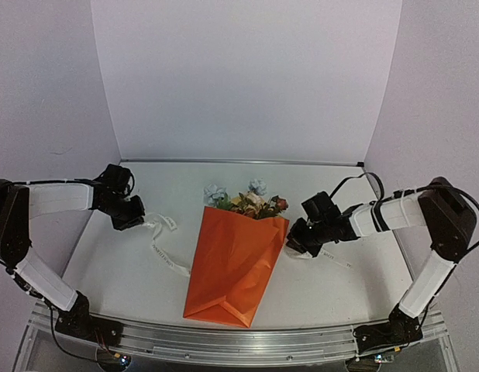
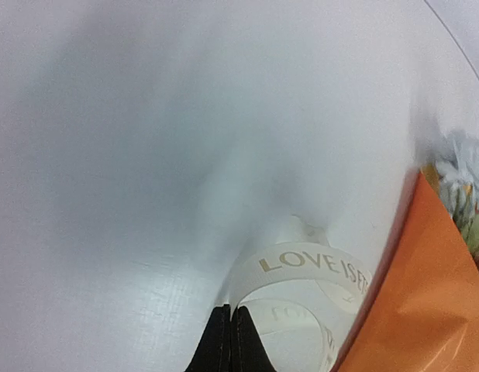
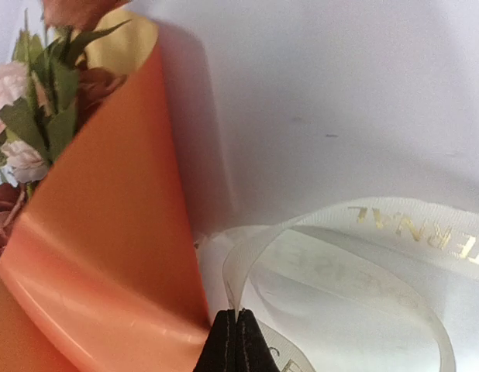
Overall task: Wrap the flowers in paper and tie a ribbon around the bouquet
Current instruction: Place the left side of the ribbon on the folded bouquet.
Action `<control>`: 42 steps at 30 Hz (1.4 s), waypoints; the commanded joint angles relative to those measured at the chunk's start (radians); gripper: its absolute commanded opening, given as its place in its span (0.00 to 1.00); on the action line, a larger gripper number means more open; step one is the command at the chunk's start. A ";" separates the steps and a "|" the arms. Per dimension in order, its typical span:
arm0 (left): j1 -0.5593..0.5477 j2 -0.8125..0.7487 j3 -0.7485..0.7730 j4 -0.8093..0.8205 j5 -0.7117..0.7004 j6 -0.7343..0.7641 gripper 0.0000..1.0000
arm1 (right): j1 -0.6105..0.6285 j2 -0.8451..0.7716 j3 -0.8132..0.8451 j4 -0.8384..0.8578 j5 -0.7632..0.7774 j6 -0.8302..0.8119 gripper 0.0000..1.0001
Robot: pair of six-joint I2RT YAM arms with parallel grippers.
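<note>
The left fingers (image 2: pixel 212 349) are pressed together at the bottom centre of the left wrist view. The cream ribbon (image 2: pixel 309 260) runs right into their tips and seems pinched there. From the tips it curls up and to the right in a loop printed with gold letters, ending just beside the orange paper (image 2: pixel 425 294) at the lower right of the frame. The right fingers (image 3: pixel 255 353) are likewise shut at the bottom centre of the right wrist view. A translucent loop of the same ribbon (image 3: pixel 410 221) rises from their tips and sweeps to the right edge, apparently clamped too. Directly left of those tips stands the curved orange wall of the paper (image 3: pixel 108 217), its yellow inner face showing at the top. Pink and red flowers (image 3: pixel 38 116) with green leaves fill the upper left. In the overhead view the bouquet (image 1: pixel 232 263) lies in the middle of the white worktop (image 1: pixel 123 263), between the two arms. Its flower heads (image 1: pixel 251 200) point to the top of the frame and its folded end to the bottom. The ribbon (image 1: pixel 166 256) trails from the left fingers (image 1: pixel 131 215) at centre left down to the paper's left edge. A short piece shows beside the right fingers (image 1: pixel 296 242), which sit against the paper's upper right edge.
</note>
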 commanded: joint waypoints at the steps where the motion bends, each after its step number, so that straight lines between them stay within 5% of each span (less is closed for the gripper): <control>1: 0.140 -0.095 0.012 -0.070 -0.141 -0.005 0.00 | -0.037 -0.211 -0.105 -0.270 0.202 -0.062 0.00; 18: 0.435 -0.027 0.160 -0.070 -0.202 -0.032 0.00 | -0.174 -0.689 -0.241 -0.725 0.458 -0.095 0.00; 31: 0.457 -0.036 0.145 -0.069 -0.265 -0.028 0.00 | -0.224 -0.832 -0.259 -0.848 0.498 -0.083 0.00; 37: 0.430 -0.094 0.134 0.016 0.024 0.083 0.00 | -0.207 -0.903 -0.183 -0.841 0.446 -0.172 0.00; 42: 0.195 -0.218 0.099 0.085 0.208 0.174 0.00 | -0.087 -0.882 -0.099 -0.833 0.447 -0.202 0.00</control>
